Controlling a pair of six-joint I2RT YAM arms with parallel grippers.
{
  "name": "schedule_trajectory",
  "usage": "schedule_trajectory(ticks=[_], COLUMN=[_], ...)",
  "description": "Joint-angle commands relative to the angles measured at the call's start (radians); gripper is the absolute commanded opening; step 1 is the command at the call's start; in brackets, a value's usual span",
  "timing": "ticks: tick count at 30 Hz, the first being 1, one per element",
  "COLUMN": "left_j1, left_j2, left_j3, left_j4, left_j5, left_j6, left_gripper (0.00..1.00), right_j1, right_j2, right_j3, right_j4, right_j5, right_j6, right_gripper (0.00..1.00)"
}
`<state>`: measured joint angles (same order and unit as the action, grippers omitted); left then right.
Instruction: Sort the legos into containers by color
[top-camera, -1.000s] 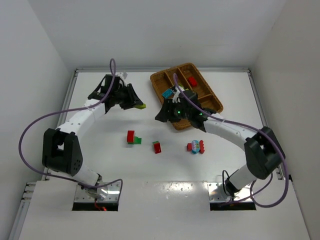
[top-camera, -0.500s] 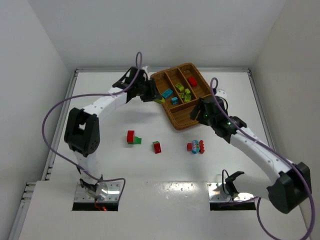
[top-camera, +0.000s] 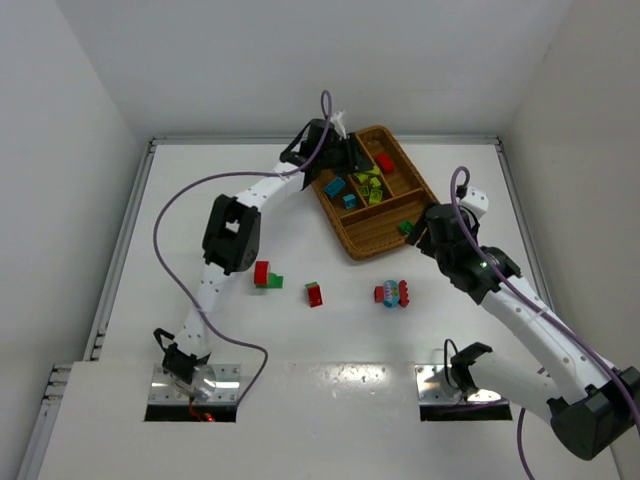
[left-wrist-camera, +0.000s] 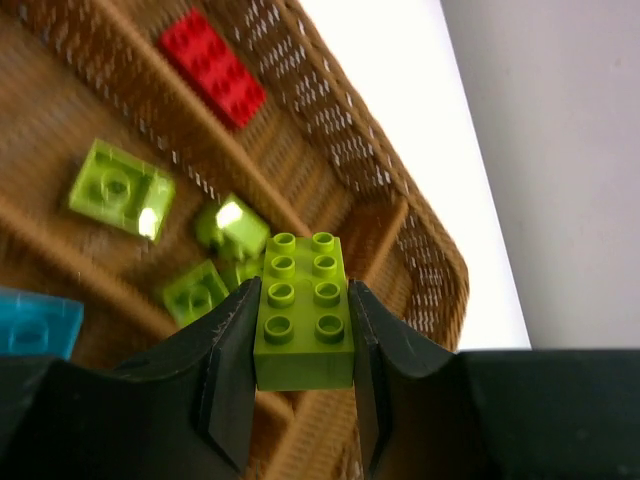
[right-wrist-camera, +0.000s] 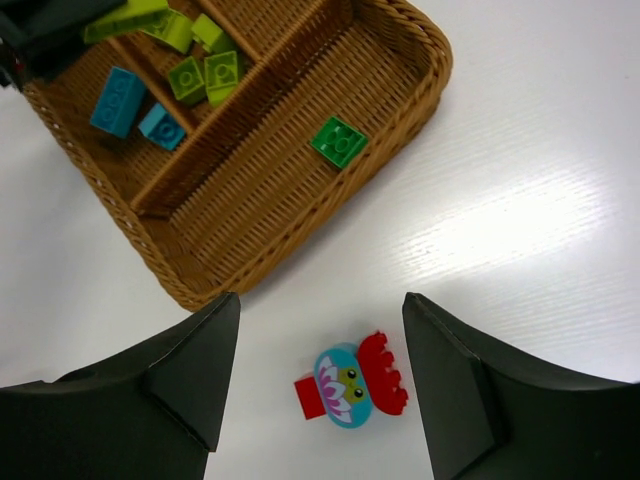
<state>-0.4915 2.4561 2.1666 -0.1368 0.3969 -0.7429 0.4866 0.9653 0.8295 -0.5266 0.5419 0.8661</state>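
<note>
setting: robot lab cell | evidence: bare white walls, white table, cabled arms

Top external: overhead, whole table. Left wrist: close above tray, by far edge. Right wrist: higher, same tray.

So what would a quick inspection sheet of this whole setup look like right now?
Surface: white table, smooth.
Job's things: wicker tray holds a red brick, yellow-green bricks, cyan bricks and a dark green brick, each colour in its own section. A red-and-green clump, a small red piece and a red-and-cyan clump lie on the table.
Clutter: nothing seen.
Grippers: left gripper shut on a yellow-green brick above the tray; right gripper open and empty, above the table beside the tray.
Cables: purple cables loop above the table in wide arcs.
Surroundings: white walls on three sides.
</note>
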Motion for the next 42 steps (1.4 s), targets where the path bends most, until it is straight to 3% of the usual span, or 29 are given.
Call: schedule_trajectory(ticks=[1, 7, 8, 9, 10, 12, 13, 19, 24, 27, 28, 32, 38, 42], left_j1=[-0.004, 0.016, 0.016, 0.016, 0.016, 0.016, 0.016, 0.016, 0.036, 0.045, 0.045, 0.102, 0.211, 0.248], left_j2=[0.076, 0.138, 0.148, 0.149, 0.149, 0.149, 0.138, 0.009, -0.232, -0.452, -0.509, -0.773, -1.026, -1.099], left_j3=[0.142, 0.197, 0.197, 0.197, 0.197, 0.197, 0.197, 0.197, 0.055, -0.141, -0.281, -0.607, -0.875, -0.930], left_j4=[0.100, 0.123, 0.132, 0.132, 0.132, 0.132, 0.132, 0.088, -0.070, -0.185, -0.228, -0.282, -0.360, -0.360], left_j5=[-0.026, -0.047, -0.047, -0.047, -0.047, -0.032, -0.023, 0.009, -0.027, -0.246, -0.342, -0.501, -0.555, -0.503], left_j6=[-0.047, -0.087, -0.087, -0.087, -0.087, -0.087, -0.087, -0.061, 0.049, 0.102, 0.102, 0.120, 0.120, 0.143], left_gripper=[0.00, 0.02, 0.12, 0.45, 0.59, 0.80, 0.84, 0.92, 0.92, 0.92, 0.95, 0.99, 0.99, 0.99], right_j1=[-0.002, -0.002, -0.002, -0.002, -0.011, -0.011, -0.011, -0.011, 0.009, 0.128, 0.171, 0.346, 0.464, 0.512], right_j2=[-0.004, 0.006, 0.006, 0.015, 0.015, 0.024, 0.035, 0.058, 0.147, 0.255, 0.283, 0.432, 0.541, 0.610], right_j3=[0.023, 0.033, 0.033, 0.033, 0.033, 0.042, 0.042, 0.054, 0.095, 0.125, 0.147, 0.180, 0.135, 0.135], right_j4=[-0.053, -0.064, -0.064, -0.064, -0.064, -0.064, -0.055, -0.055, -0.009, 0.019, 0.030, 0.094, 0.235, 0.281], right_j5=[0.041, 0.063, 0.063, 0.063, 0.063, 0.053, 0.053, 0.016, -0.188, -0.255, -0.269, -0.342, -0.399, -0.399], right_j6=[0.013, 0.004, 0.004, 0.004, -0.005, -0.006, -0.006, -0.027, -0.143, -0.185, -0.199, -0.240, -0.262, -0.274], right_gripper=[0.68, 0.68, 0.68, 0.68, 0.68, 0.68, 0.68, 0.68, 0.68, 0.68, 0.69, 0.77, 0.86, 0.87])
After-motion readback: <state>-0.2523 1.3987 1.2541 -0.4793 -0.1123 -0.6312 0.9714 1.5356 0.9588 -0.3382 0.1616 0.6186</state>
